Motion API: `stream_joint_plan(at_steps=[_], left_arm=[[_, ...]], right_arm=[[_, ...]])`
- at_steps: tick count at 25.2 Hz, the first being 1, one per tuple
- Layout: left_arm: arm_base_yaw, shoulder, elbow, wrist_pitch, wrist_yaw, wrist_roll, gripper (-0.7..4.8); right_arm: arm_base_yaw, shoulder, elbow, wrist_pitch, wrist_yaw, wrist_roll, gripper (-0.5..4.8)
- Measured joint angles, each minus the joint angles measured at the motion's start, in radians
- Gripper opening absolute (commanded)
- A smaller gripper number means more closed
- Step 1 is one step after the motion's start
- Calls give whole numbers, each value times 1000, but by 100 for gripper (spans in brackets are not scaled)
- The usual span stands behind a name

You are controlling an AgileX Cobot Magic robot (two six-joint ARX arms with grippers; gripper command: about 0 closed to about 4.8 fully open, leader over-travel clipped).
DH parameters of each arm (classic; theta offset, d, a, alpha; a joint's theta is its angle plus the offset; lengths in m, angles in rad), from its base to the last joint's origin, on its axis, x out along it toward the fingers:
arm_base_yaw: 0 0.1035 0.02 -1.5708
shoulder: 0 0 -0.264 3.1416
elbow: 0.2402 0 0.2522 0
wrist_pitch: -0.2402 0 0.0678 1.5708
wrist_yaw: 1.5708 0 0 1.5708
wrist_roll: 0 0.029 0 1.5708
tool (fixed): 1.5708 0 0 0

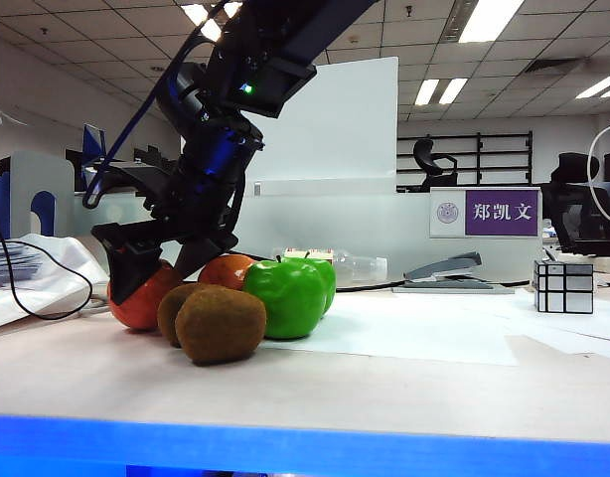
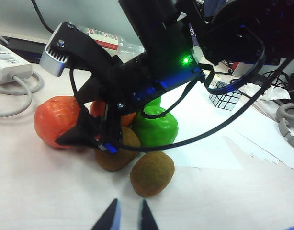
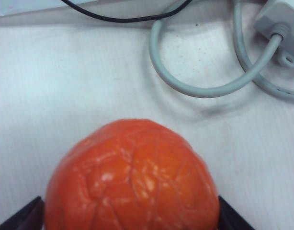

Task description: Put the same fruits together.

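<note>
An orange (image 1: 136, 298) rests on the table at the left end of the fruit cluster. My right gripper (image 1: 156, 266) straddles it from above, jaws open, one finger on each side (image 3: 132, 221); the orange (image 3: 132, 177) fills the right wrist view. A second orange (image 1: 226, 270) sits just behind the cluster. Two brown kiwis (image 1: 221, 325) (image 1: 176, 308) touch in front, and two green apples (image 1: 285, 296) (image 1: 323, 270) sit to their right. My left gripper (image 2: 129, 216) is out of the exterior view. It hovers slightly open and empty, short of the near kiwi (image 2: 152, 173).
A silver mirror cube (image 1: 563, 286) stands at the far right, with a stapler (image 1: 446, 270) and a plastic bottle (image 1: 355, 266) behind the fruits. A power strip (image 2: 8, 62) and its grey cable (image 3: 204, 86) lie beyond the orange. White paper (image 1: 424, 328) covers the table's middle.
</note>
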State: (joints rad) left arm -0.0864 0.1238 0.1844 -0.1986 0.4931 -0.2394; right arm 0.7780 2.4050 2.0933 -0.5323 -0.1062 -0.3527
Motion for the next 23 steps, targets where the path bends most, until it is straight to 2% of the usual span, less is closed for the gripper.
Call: stream_joint_plan(at_steps=[23], left_arm=[[0,0,0,0,0,0,62]], right_arm=[[-9,-23,0,20,20,4,479]])
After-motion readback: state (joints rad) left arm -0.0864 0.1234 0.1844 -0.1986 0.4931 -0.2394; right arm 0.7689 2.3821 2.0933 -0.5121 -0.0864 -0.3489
